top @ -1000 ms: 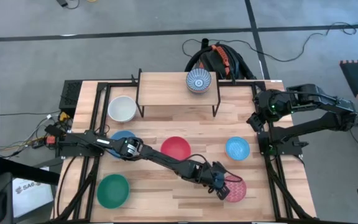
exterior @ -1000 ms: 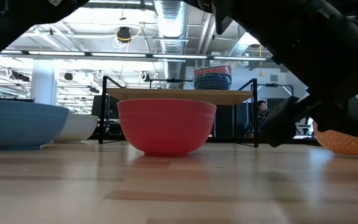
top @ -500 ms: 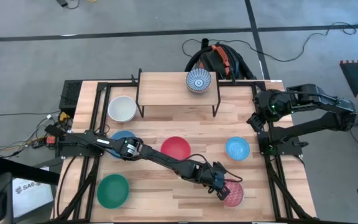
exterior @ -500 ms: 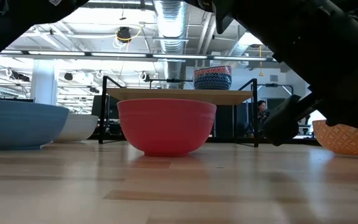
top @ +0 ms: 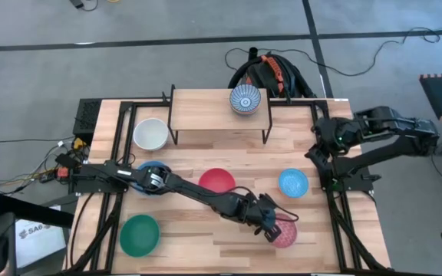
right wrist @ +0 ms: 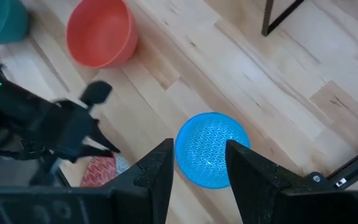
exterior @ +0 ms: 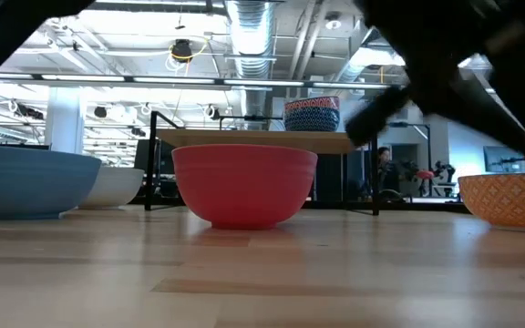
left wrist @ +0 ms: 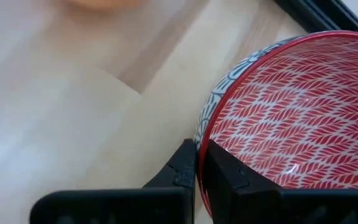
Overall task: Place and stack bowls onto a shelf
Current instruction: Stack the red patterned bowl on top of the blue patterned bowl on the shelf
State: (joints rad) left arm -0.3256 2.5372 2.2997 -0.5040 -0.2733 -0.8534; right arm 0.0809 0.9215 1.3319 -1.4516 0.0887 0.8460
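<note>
So the left pincer (top: 271, 229) was clamped tight on the rim of the pink patterned bowl (top: 285, 232), lower right of the worktop (top: 206, 146) in the high view. That bowl looked maybe slightly tipped, hard to say. The right pincer (right wrist: 197, 171) hung with fingers apart over the light blue bowl (top: 293, 183). The shelf (top: 206, 116) at upper centre held the blue-and-white bowl (top: 245, 99).

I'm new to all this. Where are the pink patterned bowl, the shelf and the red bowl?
pink patterned bowl (left wrist: 291, 118), left wrist view, inner wall.
shelf (top: 206, 107), high view, bare board.
red bowl (exterior: 244, 182), low view, outer side.
</note>
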